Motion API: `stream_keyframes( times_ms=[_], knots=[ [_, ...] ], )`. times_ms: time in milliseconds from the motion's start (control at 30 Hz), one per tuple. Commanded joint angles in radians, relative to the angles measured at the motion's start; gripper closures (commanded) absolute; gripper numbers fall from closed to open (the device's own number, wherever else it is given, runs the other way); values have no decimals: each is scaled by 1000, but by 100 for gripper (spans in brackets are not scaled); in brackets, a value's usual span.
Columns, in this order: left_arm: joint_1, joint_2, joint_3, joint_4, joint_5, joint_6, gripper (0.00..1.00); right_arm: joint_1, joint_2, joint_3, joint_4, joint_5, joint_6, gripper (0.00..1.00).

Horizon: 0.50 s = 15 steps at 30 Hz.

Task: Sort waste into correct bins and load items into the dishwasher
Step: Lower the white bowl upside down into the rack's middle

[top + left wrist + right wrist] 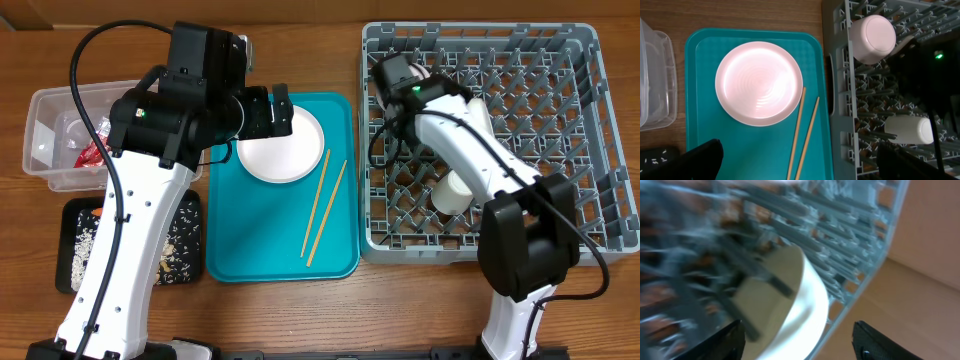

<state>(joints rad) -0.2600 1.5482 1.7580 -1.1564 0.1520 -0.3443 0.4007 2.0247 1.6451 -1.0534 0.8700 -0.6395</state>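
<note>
A smooth, glossy pale-pink bowl [871,31] is parked among the pegs near the dish rack's [560,120] edge. The right gripper [797,330] is spread wide beside it, nothing gripped. The left gripper [800,157] is held wide open too.

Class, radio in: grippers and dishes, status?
Left gripper open over plate on teal tray. Right gripper open at bowl in rack. Chopsticks on tray, unloaded. Plate unobstructed.

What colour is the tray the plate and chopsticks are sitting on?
Teal. The tray shows best in the left wrist view.
</note>
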Motion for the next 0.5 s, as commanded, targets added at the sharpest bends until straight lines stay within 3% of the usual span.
stream_keyframes(
  times_ms=[0,233,467],
  knots=[
    [5,-11,18,1,-10,11,0,40,3,-5,-11,-133,56,25],
    [4,-11,18,1,-10,11,0,89,-10,1,19,-218,214,21],
    [5,-11,18,1,-10,11,0,63,-95,40,63,-245,470,22]
  ],
)
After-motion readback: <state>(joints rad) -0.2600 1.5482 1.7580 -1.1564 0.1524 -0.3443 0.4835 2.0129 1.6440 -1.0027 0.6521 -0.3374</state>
